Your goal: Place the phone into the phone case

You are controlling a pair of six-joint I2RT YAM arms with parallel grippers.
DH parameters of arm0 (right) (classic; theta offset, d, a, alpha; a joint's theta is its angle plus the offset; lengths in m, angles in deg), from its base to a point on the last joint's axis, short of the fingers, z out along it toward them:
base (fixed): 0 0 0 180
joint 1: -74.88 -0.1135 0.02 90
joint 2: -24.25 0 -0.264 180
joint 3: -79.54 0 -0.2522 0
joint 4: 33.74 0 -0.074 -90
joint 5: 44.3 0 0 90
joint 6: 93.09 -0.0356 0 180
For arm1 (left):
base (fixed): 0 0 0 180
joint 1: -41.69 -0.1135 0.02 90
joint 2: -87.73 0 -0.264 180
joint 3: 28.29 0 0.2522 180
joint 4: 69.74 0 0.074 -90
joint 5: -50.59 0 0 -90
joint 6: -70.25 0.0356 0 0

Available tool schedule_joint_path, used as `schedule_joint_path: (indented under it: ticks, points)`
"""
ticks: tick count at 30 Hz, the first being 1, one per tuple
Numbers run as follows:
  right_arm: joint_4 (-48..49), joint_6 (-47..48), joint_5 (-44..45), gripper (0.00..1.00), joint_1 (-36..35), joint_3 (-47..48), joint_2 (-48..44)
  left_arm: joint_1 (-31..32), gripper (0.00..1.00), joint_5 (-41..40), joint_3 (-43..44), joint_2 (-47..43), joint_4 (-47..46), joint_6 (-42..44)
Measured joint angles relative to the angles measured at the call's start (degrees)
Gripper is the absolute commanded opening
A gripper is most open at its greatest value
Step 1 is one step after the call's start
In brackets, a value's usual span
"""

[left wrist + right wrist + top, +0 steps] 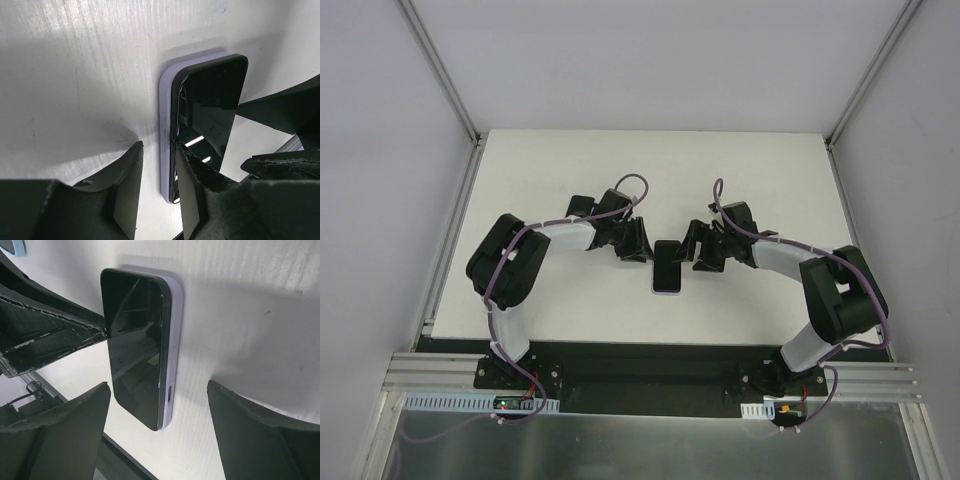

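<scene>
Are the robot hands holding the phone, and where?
Right gripper: open, holding nothing. Left gripper straddles a long edge of the phone and case; a grip cannot be told.

Glossy black glass on the phone [210, 115], mirror-smooth. Smooth, matt lilac plastic around it as the phone case [165, 125]. Matt white counter [75, 75], finely streaked like brushed board. Dull black plastic on the left gripper [158, 167] and right gripper [157, 395], rough and ragged along the finger edges. Bare satin metal on the rail [430, 372] at 6 o'clock.
</scene>
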Motion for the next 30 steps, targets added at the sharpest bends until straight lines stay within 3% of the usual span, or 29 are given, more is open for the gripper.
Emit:
schedule_joint_path:
  ticks: [8,15,26,30]
  points:
    - [4.48,-2.75,-2.34,0.84,0.00,-0.79,1.09,1.75,0.27,0.22,-0.13,0.26,-0.57,-1.07]
    - [7.06,-5.29,-4.70,0.83,0.00,-0.79,2.51,2.67,0.35,0.00,-0.72,0.15,-1.07,-1.75]
    - [8.39,-6.62,-6.60,0.83,-0.17,-0.50,4.04,2.67,0.15,-0.63,-0.74,0.07,-1.01,-2.27]
    - [8.76,-7.17,-8.72,0.84,-0.28,0.92,5.75,2.36,0.13,0.52,-1.51,-0.07,-1.90,-2.25]
